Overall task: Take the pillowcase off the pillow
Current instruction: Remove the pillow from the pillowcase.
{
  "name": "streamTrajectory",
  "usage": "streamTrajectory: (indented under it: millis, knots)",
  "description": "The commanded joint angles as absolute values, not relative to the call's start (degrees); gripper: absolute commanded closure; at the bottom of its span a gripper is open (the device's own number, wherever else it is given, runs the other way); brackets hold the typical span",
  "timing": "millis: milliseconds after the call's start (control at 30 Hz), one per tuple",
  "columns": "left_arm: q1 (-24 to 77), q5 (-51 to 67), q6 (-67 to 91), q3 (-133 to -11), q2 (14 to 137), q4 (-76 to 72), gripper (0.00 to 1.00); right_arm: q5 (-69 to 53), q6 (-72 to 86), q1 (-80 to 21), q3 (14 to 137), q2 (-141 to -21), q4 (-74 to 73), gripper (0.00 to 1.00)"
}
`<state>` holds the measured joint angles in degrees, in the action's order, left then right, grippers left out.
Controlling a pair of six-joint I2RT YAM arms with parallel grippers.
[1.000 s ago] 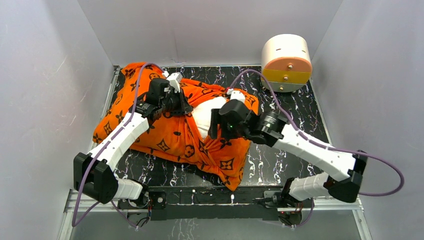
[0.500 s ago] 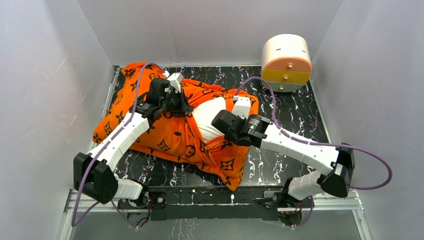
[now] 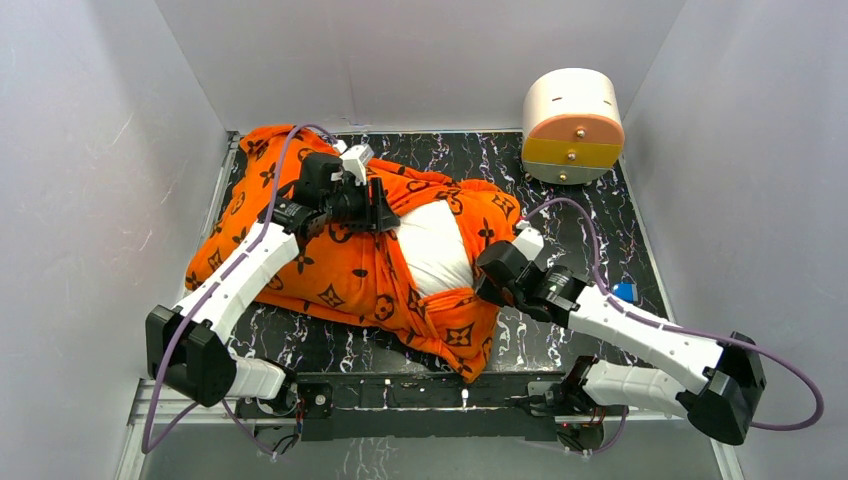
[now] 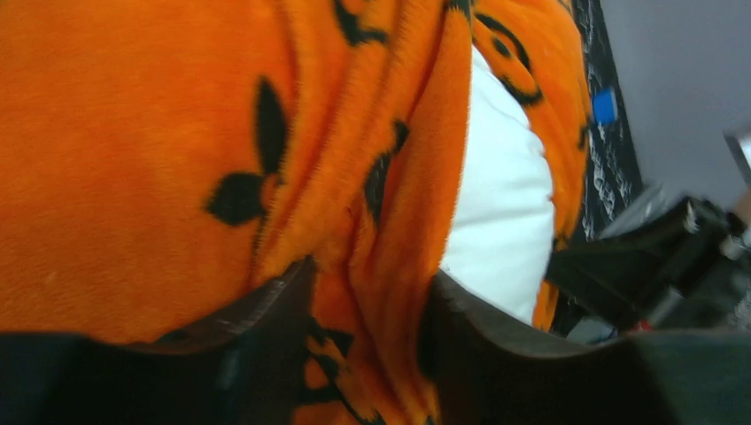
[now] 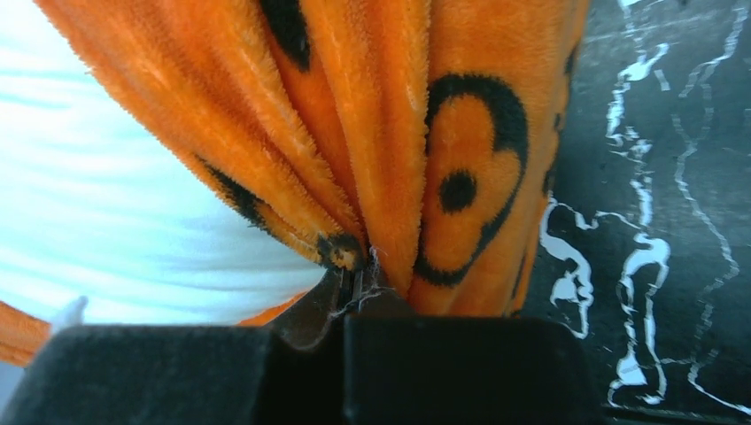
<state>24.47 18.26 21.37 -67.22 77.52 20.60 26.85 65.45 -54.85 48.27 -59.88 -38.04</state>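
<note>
The pillow (image 3: pixel 435 245) is laid across the table (image 3: pixel 590 225), mostly wrapped in the pillowcase (image 3: pixel 340 275). Its white middle is bared at the case's open edge. Bare tabletop is seen to the right of the pillow, while the pillow's left end is crowded close to the side wall (image 3: pixel 110 200). At the pillow's near right, the right gripper (image 5: pixel 354 285) is clamped on the case's hem. At the pillow's far side, the left gripper (image 4: pixel 372 341) is seen with fingers partly parted around a fold; whether that fold is pinched cannot be told. Beyond the pillow's far right, the round drawer box (image 3: pixel 572 125) is stood with its drawers closed, its contents hidden.
</note>
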Motion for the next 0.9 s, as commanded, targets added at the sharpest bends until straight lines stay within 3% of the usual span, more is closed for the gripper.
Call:
streamTrajectory:
  millis: [0,67,167,367,633,733,867]
  knots:
    - [24.8,25.08,17.47,-72.35,78.78,26.79,0.39,20.2,63.13,-53.95,42.67,-63.68,-36.1,1.0]
    - [29.52,20.27,15.46,-74.89,78.69,29.61,0.25,19.62,63.31,-53.88,42.73,-65.85,-32.01,1.0]
    - [36.92,10.2,16.42,-76.48,77.7,33.14,0.17,19.35,63.4,-53.51,43.67,-67.85,-27.75,1.0]
    - [43.47,-7.56,24.19,-72.9,72.07,37.91,0.16,21.87,63.56,-52.82,44.9,-67.63,-25.22,1.0]
    - [52.57,-10.38,30.39,-68.91,73.44,35.37,0.19,21.55,61.73,-51.46,44.64,-65.89,-24.91,1.0]
    - [53.34,-9.7,29.37,-69.53,76.92,34.35,0.27,20.12,60.63,-51.49,44.66,-64.72,-24.42,1.0]
    - [53.3,-18.56,29.11,-68.76,78.57,35.56,0.65,23.58,61.96,-51.47,45.14,-61.82,-31.35,1.0]
